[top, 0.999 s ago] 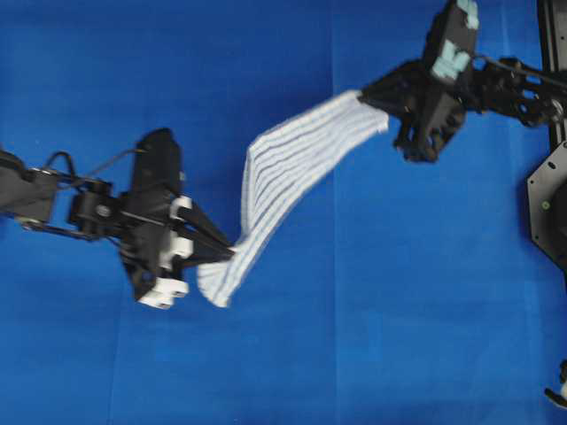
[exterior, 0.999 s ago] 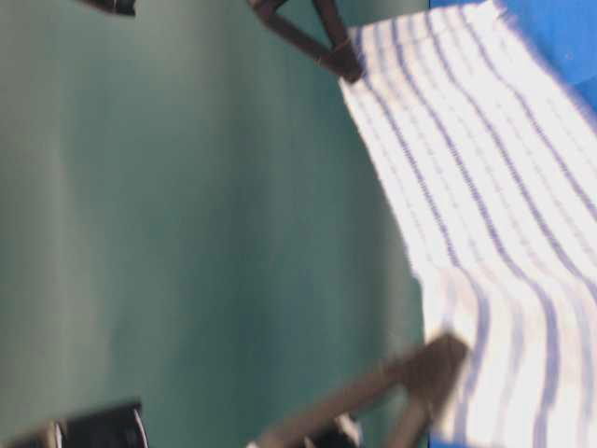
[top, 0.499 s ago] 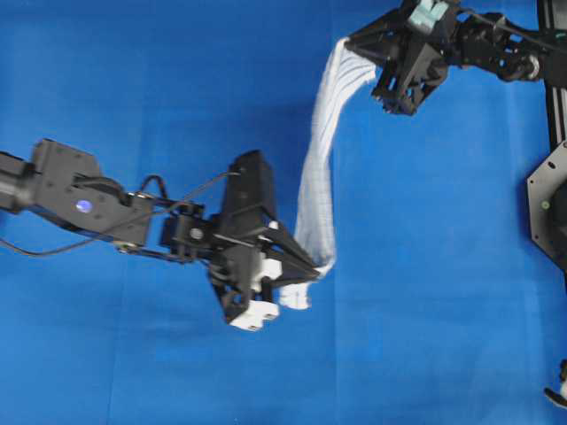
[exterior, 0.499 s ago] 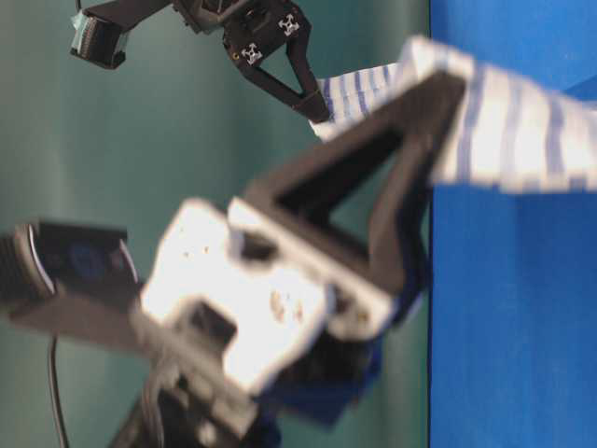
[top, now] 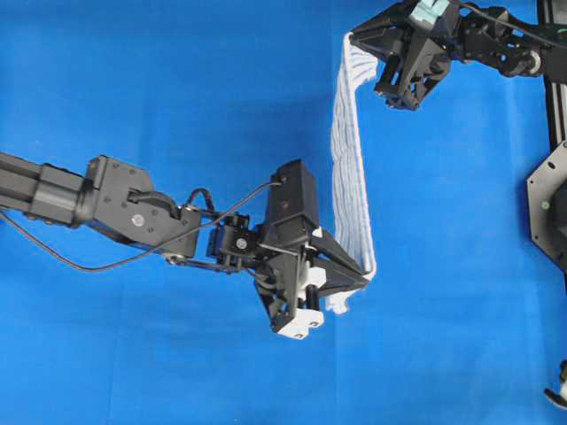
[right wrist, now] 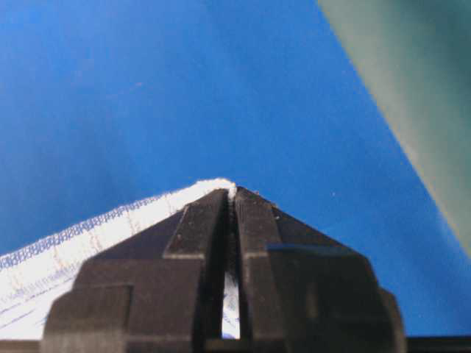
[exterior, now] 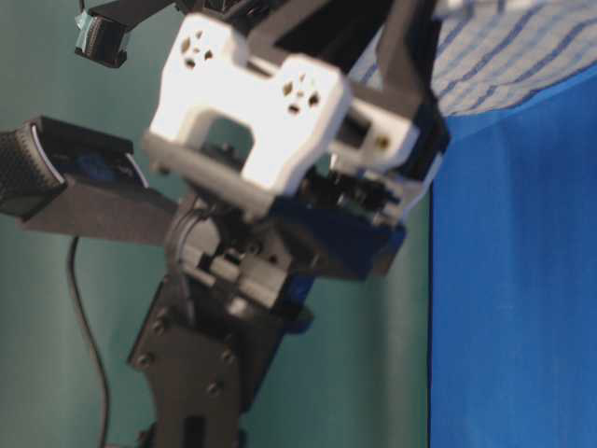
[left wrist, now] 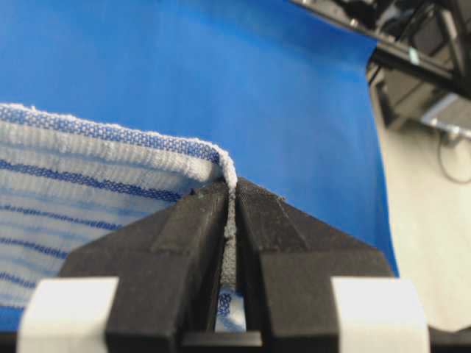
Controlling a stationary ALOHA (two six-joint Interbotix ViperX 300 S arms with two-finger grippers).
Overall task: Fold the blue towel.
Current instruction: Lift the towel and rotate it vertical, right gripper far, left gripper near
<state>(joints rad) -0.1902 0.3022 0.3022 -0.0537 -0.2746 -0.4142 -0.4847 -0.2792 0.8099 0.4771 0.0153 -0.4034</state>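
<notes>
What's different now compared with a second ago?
The left gripper carried its corner of the blue-striped white towel rightward across the overhead view; the right gripper moved up. The towel now hangs as a narrow upright band. Both grippers stay clamped on their corners.

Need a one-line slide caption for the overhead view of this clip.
Both end effectors, left and right, pinch opposite ends of the blue-striped white towel, stretched between them above the blue table covering.
</notes>
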